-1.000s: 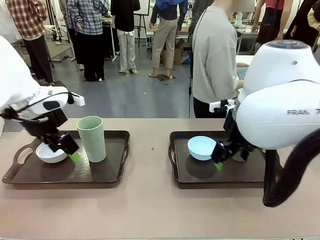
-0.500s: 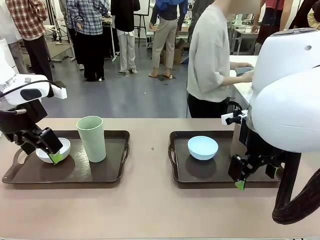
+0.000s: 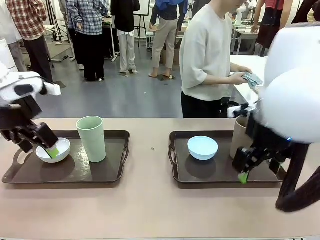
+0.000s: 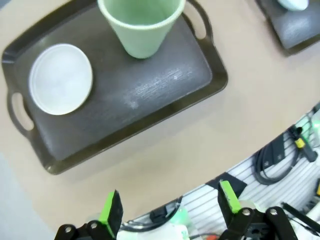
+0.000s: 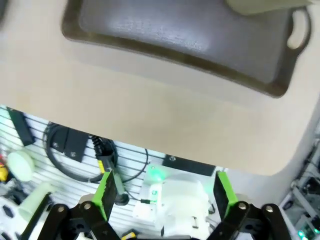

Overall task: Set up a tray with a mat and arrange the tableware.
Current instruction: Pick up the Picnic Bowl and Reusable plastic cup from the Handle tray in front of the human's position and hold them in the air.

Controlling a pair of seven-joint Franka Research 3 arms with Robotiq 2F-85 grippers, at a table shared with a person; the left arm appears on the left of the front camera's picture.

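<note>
White bowl [image 4: 61,79], green tumbler [image 4: 141,25] on L tray [image 4: 150,95].

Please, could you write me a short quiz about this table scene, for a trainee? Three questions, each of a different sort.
1. True or false: the pale green tumbler and the white bowl stand on the left tray.
2. What shares the right tray with the light blue bowl? A. tan tumbler B. pale green tumbler C. white bowl
3. Fill in: the left claw and the right claw are both ____.
Key: 1 true; 2 A; 3 open.
</note>
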